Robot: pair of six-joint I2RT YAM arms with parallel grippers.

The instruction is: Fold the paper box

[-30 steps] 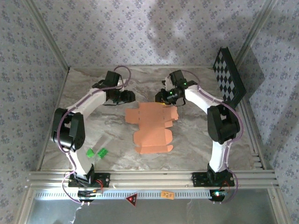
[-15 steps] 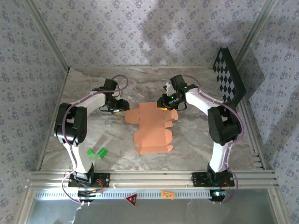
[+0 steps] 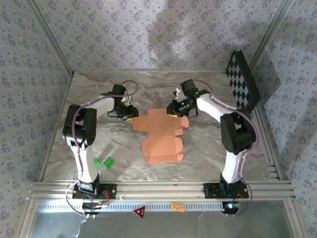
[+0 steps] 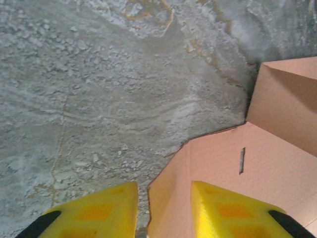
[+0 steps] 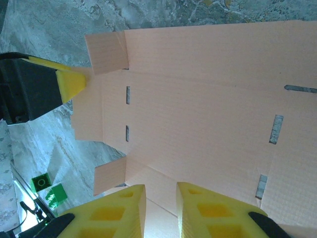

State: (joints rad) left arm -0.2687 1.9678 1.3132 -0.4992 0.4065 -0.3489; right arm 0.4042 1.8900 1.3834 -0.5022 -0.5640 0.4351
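The paper box (image 3: 161, 134) is lying flat on the worktop (image 3: 208, 148). The left pincer (image 4: 163, 198) is sitting around its left edge, a little spread. The right pincer (image 5: 161, 196) is hovering above the box; it is not pinching.

This is a robotics lab test cell: a grey marble-patterned tabletop (image 3: 99, 89) edged by silver aluminium rails (image 3: 163, 188) at the bottom, enclosed by grey floral-patterned wall panels (image 3: 148, 34), with a black-and-white checkerboard panel (image 3: 241, 84) at upper right.

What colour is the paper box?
Salmon-orange, plain; the paper box shows best in the right wrist view.
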